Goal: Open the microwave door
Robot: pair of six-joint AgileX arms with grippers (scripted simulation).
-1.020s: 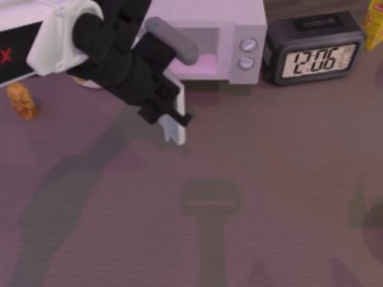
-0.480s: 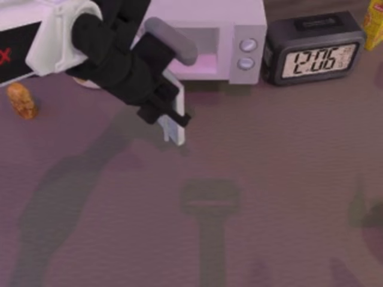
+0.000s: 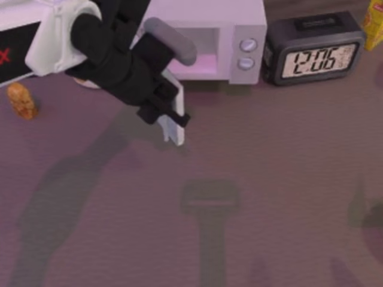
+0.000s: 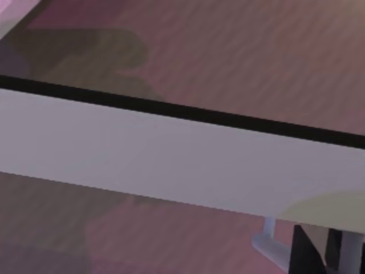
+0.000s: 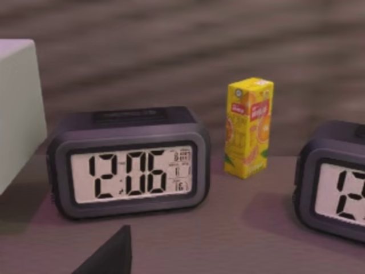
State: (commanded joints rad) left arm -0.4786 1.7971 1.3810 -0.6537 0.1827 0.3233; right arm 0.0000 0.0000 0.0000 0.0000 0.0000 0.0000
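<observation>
Microwave [image 3: 206, 42]: microwave door [image 3: 178, 116] swung out, cavity exposed. Left pincer [image 3: 169, 116] clamped on the door's edge. Right pincer just in view. Digital clock [image 3: 314, 51] beside the microwave.

the small white boxy microwave [image 3: 206, 39] with two round grey knobs on its right-hand strip stands at the far edge of the worktop, left of centre. its flat white door panel [image 3: 178, 122] is swung wide open, standing edge-on out from the left of the front, leaving the pale cavity exposed.
</observation>
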